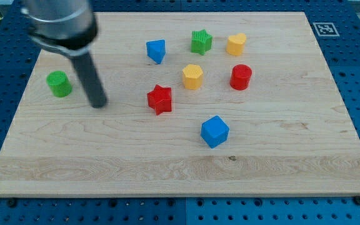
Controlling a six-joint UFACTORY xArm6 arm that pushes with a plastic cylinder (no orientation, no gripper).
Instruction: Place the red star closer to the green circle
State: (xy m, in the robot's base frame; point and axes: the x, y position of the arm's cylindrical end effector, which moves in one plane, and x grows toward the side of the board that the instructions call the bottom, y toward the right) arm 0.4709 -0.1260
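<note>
Camera view shows my tip (97, 104) resting on the desk (280, 169), between the green circle (59, 84) and the red star (160, 99). This end effector is only a straight rod, so it has nothing to spread or to pinch, and it touches no block now. The green circle is just beside my tip, toward the view's left and a little higher; the red star is farther away on the view's right. I judge that the pushing step is not yet begun, because my tip stands on the wrong side of the star. The next move needs my tip to go around the star to its right side, avoiding the yellow block (192, 76) there, then push leftward.
</note>
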